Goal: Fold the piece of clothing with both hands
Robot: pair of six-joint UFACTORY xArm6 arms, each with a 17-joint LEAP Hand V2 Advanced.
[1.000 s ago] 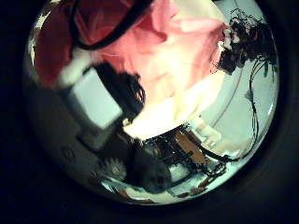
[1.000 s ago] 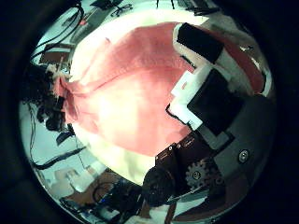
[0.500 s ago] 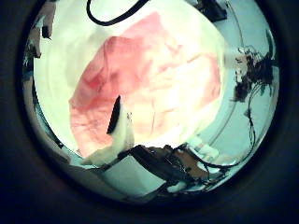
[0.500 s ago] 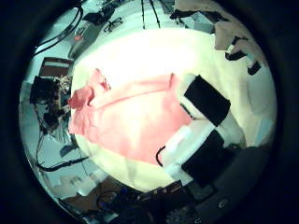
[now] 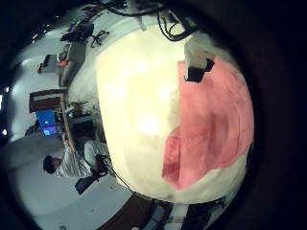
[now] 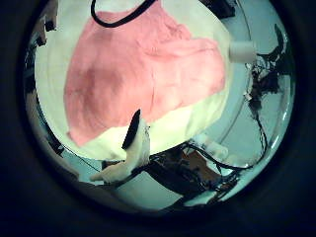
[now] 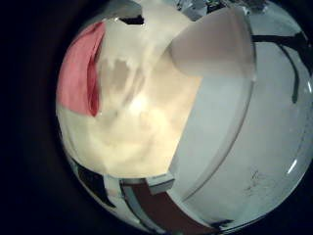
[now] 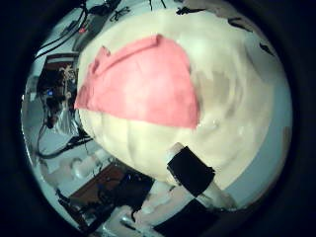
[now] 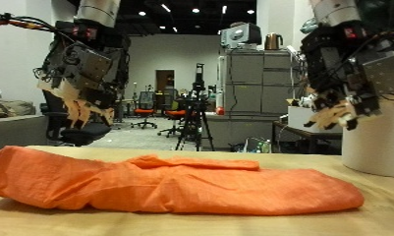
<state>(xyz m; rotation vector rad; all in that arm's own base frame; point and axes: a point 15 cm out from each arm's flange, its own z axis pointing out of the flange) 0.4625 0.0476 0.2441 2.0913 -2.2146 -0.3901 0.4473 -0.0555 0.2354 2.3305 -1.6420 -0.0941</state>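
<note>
In the outside view, the orange piece of clothing (image 9: pixel 171 184) lies folded in a long, low band across the pale table (image 9: pixel 380 221). My left hand (image 9: pixel 79 84) hangs well above one end of it, fingers relaxed and pointing down, holding nothing. Above the other end my right hand (image 9: pixel 341 84) hangs the same way, empty. The palm views show the cloth (image 6: pixel 138 74) (image 8: pixel 143 84) (image 5: pixel 216 120) (image 7: pixel 83 69) flat on the table at a distance, with some of my own fingertips (image 6: pixel 133 148) (image 8: pixel 193 168) in view.
Behind the table stand grey cabinets (image 9: pixel 255 93), office chairs (image 9: pixel 144 110) and a tripod (image 9: pixel 197 118). Table edges show around the cloth in the palm views, with cluttered equipment (image 8: pixel 54 99) beyond them.
A second ago both hands were close on the cloth with fingers against it. They have let go and risen; the cloth now lies smaller and flat below them.
</note>
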